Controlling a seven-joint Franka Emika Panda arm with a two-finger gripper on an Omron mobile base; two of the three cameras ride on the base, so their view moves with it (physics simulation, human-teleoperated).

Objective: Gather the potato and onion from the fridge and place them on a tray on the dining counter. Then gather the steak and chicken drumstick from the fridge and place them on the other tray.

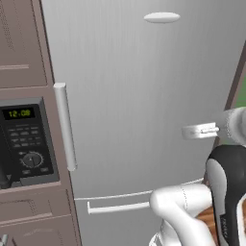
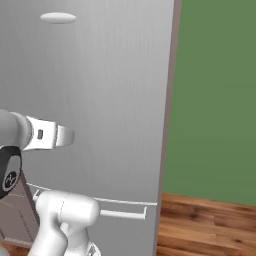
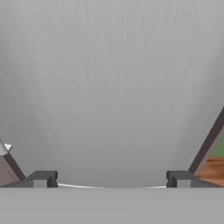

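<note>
Facing the closed fridge (image 1: 139, 96) | hand (image 3: 111, 179) spread wide, holding nothing, fingers (image 3: 41, 178) apart before the door | bar handle (image 1: 65, 126) at 9 o'clock | microwave (image 1: 26, 141) farther toward 9 o'clock | drawer handle (image 1: 117, 207) at 6 o'clock

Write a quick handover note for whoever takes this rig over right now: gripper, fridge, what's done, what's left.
Gripper: open, empty, fingers spread, facing the fridge door.
Fridge: shut; vertical handle sits far to the left of the gripper, beside the microwave.
Done: nothing that shows here.
Left: open the fridge, then carry the food to the trays.
</note>
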